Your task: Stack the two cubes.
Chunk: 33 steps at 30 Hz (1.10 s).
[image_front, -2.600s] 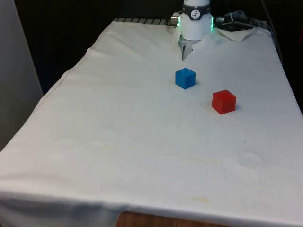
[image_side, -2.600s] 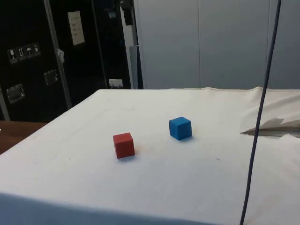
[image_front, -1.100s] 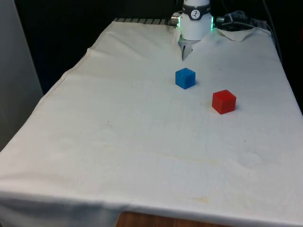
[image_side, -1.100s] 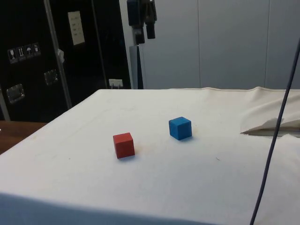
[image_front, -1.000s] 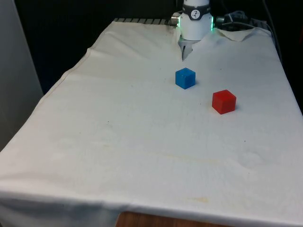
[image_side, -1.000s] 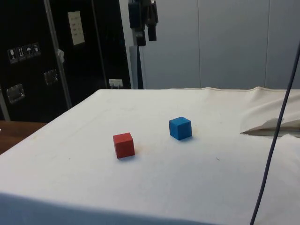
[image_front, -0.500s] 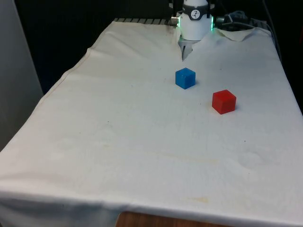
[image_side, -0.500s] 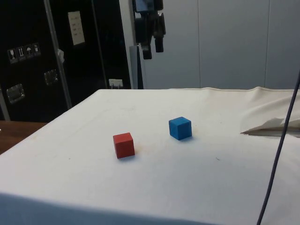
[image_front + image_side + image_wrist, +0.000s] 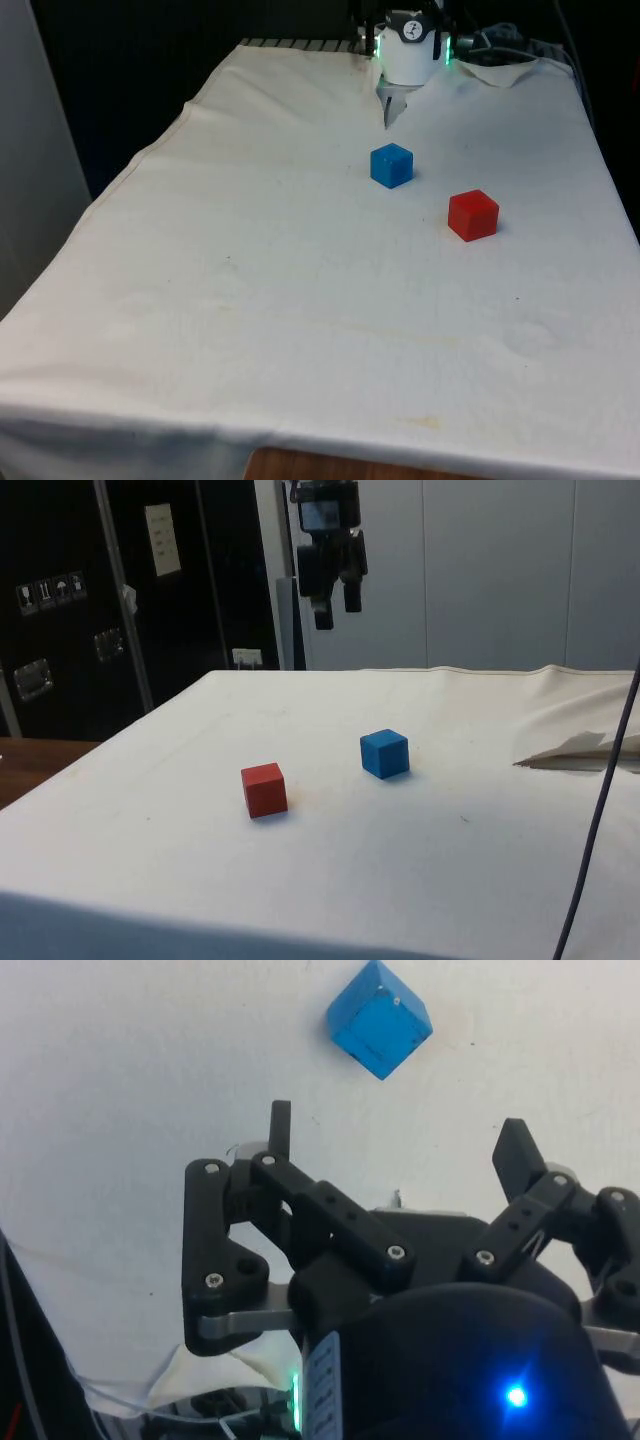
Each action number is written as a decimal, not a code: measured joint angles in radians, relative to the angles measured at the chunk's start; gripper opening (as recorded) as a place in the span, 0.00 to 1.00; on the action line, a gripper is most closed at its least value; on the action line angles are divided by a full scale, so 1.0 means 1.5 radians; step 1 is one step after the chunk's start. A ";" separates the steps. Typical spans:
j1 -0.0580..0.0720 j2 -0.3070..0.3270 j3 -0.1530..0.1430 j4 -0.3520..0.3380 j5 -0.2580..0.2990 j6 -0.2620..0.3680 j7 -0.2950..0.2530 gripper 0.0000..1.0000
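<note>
A blue cube rests on the white cloth, towards the table's far end. A red cube sits apart from it, nearer the front view's right and a little closer to the front camera. My gripper hangs high in the air above the table, above the cubes in the side view, touching neither. In the wrist view the gripper is open with nothing between its fingers, and the blue cube lies on the cloth beyond the fingertips.
The cloth is rumpled into a fold near the robot's base. A dark cable hangs down close to the side camera. The table's edge falls away at the front view's left.
In the side view the gripper has come down from the top edge and shifted right, towards the blue cube. Both cubes stay where they were.
</note>
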 measured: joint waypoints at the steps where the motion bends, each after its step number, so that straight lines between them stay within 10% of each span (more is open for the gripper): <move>1: 0.000 0.000 0.000 -0.003 0.000 0.005 0.003 1.00; 33: -0.001 0.039 -0.001 -0.103 0.000 0.155 0.099 1.00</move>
